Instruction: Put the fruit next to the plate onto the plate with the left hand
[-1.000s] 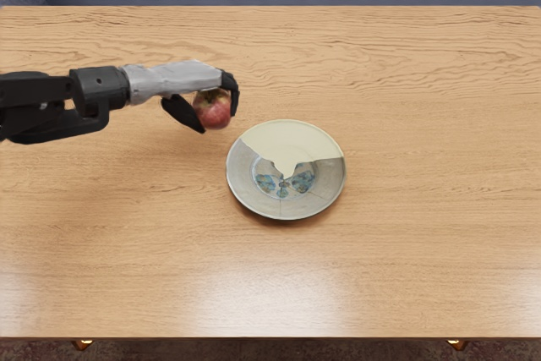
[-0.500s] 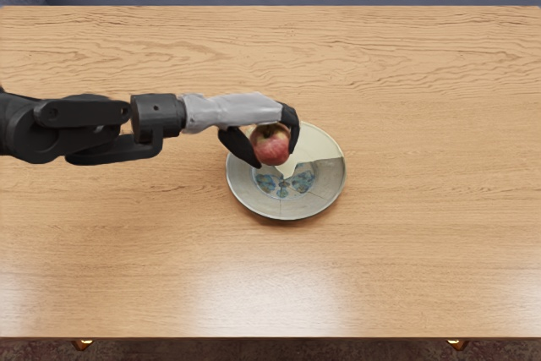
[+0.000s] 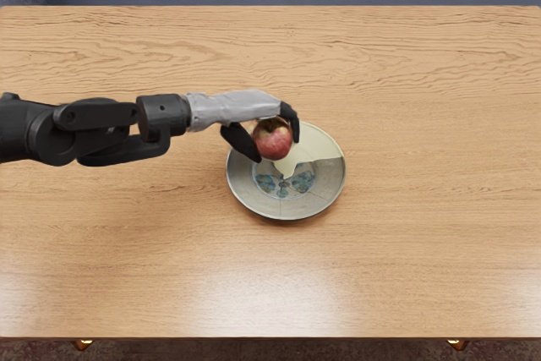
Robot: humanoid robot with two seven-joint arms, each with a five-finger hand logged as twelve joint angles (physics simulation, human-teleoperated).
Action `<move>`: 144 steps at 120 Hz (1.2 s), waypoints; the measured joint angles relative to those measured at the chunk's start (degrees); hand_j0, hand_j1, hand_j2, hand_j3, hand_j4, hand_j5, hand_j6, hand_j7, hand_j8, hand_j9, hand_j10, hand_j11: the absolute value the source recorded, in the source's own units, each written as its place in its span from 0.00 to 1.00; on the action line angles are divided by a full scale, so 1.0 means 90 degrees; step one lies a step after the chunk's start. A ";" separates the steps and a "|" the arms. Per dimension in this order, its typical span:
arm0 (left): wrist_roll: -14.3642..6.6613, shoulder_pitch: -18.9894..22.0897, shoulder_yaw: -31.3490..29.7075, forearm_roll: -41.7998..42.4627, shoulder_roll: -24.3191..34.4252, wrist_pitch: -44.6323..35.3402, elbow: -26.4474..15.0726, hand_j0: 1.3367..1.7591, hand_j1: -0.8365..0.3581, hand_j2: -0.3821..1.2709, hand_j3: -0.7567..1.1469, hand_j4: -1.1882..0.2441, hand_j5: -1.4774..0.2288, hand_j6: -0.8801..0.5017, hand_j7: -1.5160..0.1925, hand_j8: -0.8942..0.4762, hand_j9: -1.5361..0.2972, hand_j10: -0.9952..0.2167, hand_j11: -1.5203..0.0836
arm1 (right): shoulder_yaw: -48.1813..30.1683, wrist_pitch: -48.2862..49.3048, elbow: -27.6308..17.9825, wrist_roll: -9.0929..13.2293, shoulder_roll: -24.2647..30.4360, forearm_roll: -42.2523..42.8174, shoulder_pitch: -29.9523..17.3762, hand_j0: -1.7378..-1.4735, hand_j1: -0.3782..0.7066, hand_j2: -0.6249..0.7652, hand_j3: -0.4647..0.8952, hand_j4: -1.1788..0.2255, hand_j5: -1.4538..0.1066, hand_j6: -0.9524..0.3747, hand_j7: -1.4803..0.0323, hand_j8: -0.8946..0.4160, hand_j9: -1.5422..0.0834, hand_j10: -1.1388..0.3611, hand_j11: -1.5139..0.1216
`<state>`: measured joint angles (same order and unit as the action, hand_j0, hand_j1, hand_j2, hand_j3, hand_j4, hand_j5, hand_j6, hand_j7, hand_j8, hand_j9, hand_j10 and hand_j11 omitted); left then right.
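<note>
1. Red with a yellow-green patch, the apple [image 3: 272, 139] sits just left of the centre of the frame, over the upper-left part of the plate [image 3: 331, 177]. Whether it touches the dish cannot be told.
2. The left hand [image 3: 245, 114] is clamped on the apple. Dark fingers [image 3: 290, 116] curl over its top and right side, and the thumb [image 3: 240, 143] presses in from the lower left.
3. The left arm comes in from the left edge of the frame and runs across the middle left, above the wooden table [image 3: 406, 82].
4. The plate lies at the centre of the frame, well apart from every table edge.
5. Broad bare wood stretches to the right of the plate, towards the far edge at the top of the frame, and down to the near edge at the bottom.
</note>
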<state>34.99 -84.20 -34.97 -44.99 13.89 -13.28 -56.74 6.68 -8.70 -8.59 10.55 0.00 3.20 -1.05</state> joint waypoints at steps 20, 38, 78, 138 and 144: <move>0.0001 0.0007 -0.0001 0.0268 -0.0030 0.0008 0.0020 0.76 0.64 0.28 0.40 0.55 0.55 0.39 0.58 0.40 0.55 0.50 0.61 | 0.0000 0.0000 -0.0001 0.0000 0.0000 -0.0002 0.0000 0.30 0.03 0.45 0.34 0.84 0.93 0.72 0.98 0.68 0.95 0.76 0.93; 0.0001 0.0022 -0.0034 0.0634 -0.0030 0.0010 0.0021 0.76 0.72 0.27 0.40 0.62 0.63 0.44 0.66 0.45 0.62 0.58 0.70 | 0.0000 0.0000 -0.0001 0.0000 0.0000 0.0001 0.0000 0.30 0.03 0.45 0.34 0.84 0.93 0.72 0.98 0.68 0.95 0.76 0.93; 0.0001 0.0425 0.0013 0.3074 0.0436 0.0005 0.0358 0.76 0.87 0.25 0.40 0.74 0.77 0.54 0.79 0.56 0.75 0.71 0.84 | 0.0000 0.0000 -0.0001 0.0000 0.0000 -0.0001 0.0000 0.30 0.03 0.45 0.34 0.84 0.93 0.72 0.98 0.68 0.95 0.76 0.93; 0.0001 0.2466 0.2068 0.3689 0.1589 -0.0059 0.0960 0.76 0.96 0.24 0.40 0.81 0.84 0.61 0.86 0.63 0.82 0.79 0.92 | 0.0000 0.0000 -0.0002 0.0000 0.0000 0.0000 0.0000 0.30 0.03 0.45 0.34 0.84 0.93 0.72 0.98 0.68 0.95 0.76 0.93; 0.0001 0.2529 0.2247 0.3689 0.1591 -0.0062 0.1029 0.76 0.96 0.24 0.40 0.81 0.84 0.62 0.86 0.63 0.82 0.80 0.92 | 0.0000 0.0000 -0.0002 0.0000 0.0000 -0.0001 0.0000 0.30 0.03 0.45 0.34 0.84 0.93 0.72 0.98 0.68 0.95 0.76 0.93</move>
<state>35.00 -61.43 -14.75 -11.79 28.21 -13.84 -47.47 6.68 -8.70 -8.61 10.55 0.00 3.20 -1.05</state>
